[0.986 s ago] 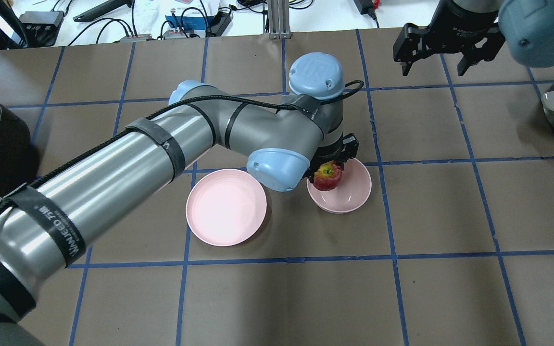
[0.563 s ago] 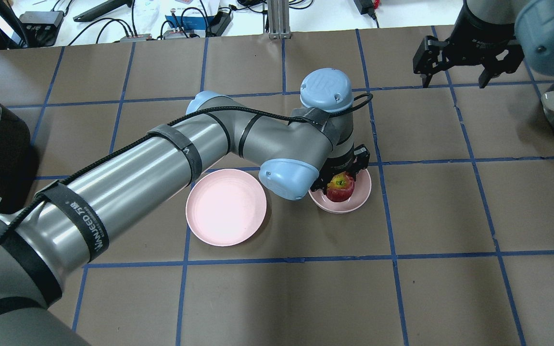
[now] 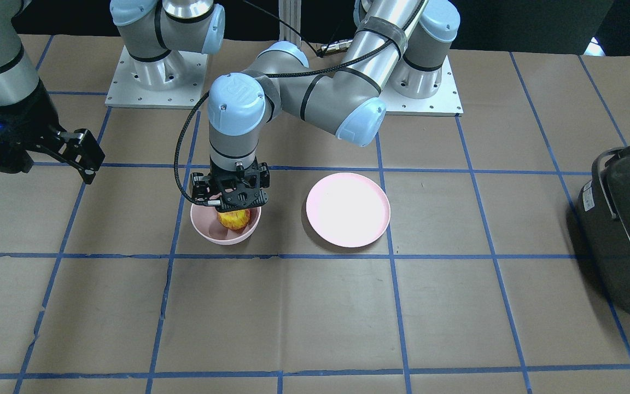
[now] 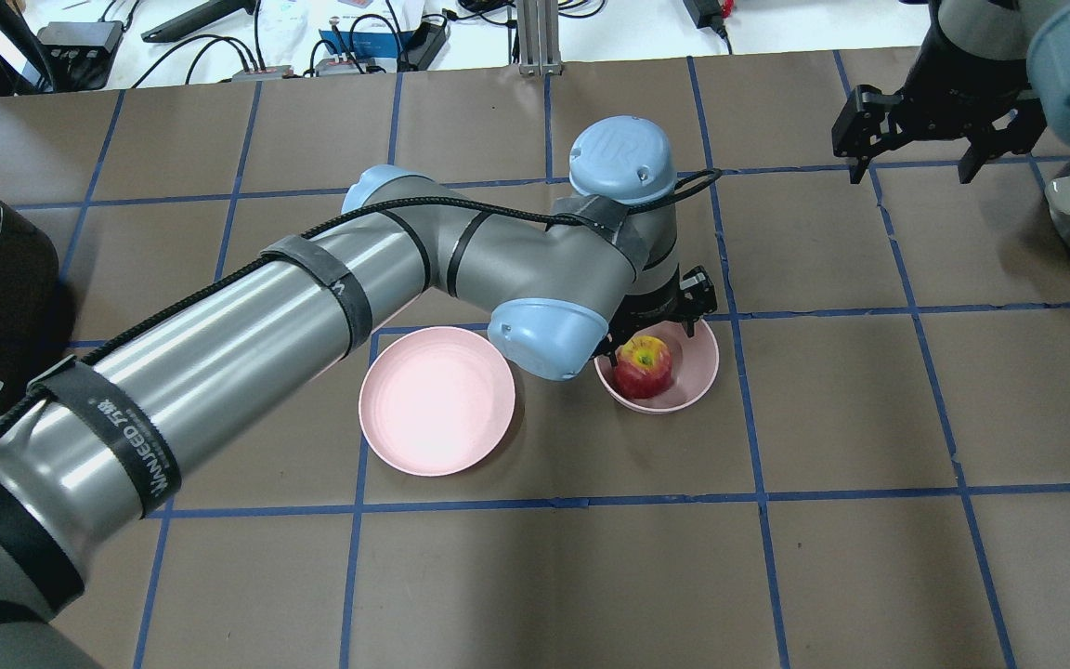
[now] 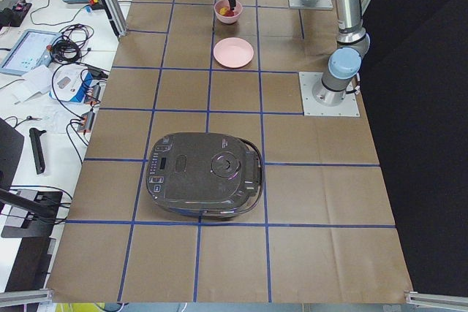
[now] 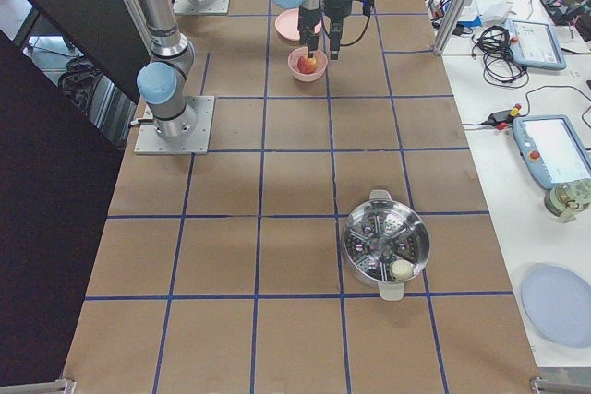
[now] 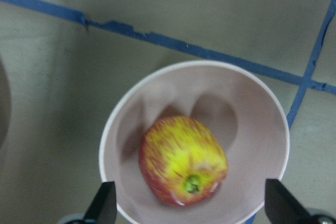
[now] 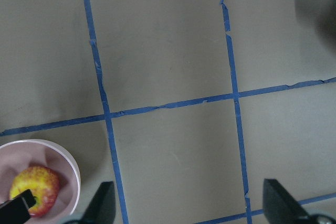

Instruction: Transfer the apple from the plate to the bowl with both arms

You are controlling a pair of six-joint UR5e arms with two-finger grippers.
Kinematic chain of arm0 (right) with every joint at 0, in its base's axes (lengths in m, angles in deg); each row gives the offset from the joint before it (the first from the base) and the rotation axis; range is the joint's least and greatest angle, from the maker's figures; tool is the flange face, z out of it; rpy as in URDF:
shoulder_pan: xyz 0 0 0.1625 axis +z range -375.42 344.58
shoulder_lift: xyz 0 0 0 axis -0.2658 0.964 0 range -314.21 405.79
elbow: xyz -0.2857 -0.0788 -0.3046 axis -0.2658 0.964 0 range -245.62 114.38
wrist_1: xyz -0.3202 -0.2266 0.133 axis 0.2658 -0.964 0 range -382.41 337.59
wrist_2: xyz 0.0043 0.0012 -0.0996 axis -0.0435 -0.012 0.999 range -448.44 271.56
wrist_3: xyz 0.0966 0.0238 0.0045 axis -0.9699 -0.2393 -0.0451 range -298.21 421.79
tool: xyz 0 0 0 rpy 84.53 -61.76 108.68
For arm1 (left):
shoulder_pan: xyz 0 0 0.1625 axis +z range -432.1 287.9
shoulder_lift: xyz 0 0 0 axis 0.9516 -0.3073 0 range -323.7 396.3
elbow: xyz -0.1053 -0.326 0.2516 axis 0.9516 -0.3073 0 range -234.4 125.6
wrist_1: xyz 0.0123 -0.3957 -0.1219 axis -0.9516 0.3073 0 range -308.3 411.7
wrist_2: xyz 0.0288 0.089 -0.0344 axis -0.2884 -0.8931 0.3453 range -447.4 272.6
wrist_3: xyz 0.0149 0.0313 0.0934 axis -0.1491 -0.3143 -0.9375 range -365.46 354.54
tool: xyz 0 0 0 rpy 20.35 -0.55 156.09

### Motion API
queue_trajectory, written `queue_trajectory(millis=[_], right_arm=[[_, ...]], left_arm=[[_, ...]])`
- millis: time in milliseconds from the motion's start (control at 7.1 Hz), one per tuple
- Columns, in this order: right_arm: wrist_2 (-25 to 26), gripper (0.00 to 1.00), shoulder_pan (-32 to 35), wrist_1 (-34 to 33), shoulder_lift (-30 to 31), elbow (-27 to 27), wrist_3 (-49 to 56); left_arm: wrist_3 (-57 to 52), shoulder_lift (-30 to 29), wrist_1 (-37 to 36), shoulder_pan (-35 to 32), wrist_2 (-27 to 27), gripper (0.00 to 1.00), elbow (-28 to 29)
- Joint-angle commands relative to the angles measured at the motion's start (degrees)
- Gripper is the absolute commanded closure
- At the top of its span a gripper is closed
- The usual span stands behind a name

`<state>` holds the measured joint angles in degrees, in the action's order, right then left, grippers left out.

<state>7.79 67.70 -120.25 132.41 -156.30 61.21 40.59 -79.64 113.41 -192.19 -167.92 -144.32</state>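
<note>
I saw the small red-and-yellow apple (image 4: 643, 365) lying inside the deep pink bowl (image 4: 698, 358), the left tool (image 3: 233, 205) spread apart just above its rim. The right tool (image 4: 911, 153), likewise apart, hung well away from the bowl. The black arm strap (image 4: 140, 451) read WANJEED.

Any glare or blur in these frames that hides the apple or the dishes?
Front-facing view: glare whitens the plate centre; the apple looks washed orange, partly hidden by the left gripper. Left wrist view: slightly soft, yet apple and bowl read clearly.
</note>
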Motion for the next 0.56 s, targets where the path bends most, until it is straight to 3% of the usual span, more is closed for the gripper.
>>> queue_trajectory(millis=[0, 282, 423], right_arm=[[-0.43, 0.0, 0.12, -0.07, 0.47, -0.89, -0.11], [-5.84, 0.0, 1.08, -0.25, 0.83, -0.38, -0.2], [-6.66, 0.0, 2.39, -0.42, 1.0, -0.02, -0.73]], left_arm=[[-11.52, 8.49, 11.25, 5.88, -1.74, 0.0, 0.53], [-20.85, 17.03, 21.47, 12.56, -8.73, 0.0, 0.88], [-30.92, 19.24, 24.74, 15.73, -10.17, 0.0, 1.23]])
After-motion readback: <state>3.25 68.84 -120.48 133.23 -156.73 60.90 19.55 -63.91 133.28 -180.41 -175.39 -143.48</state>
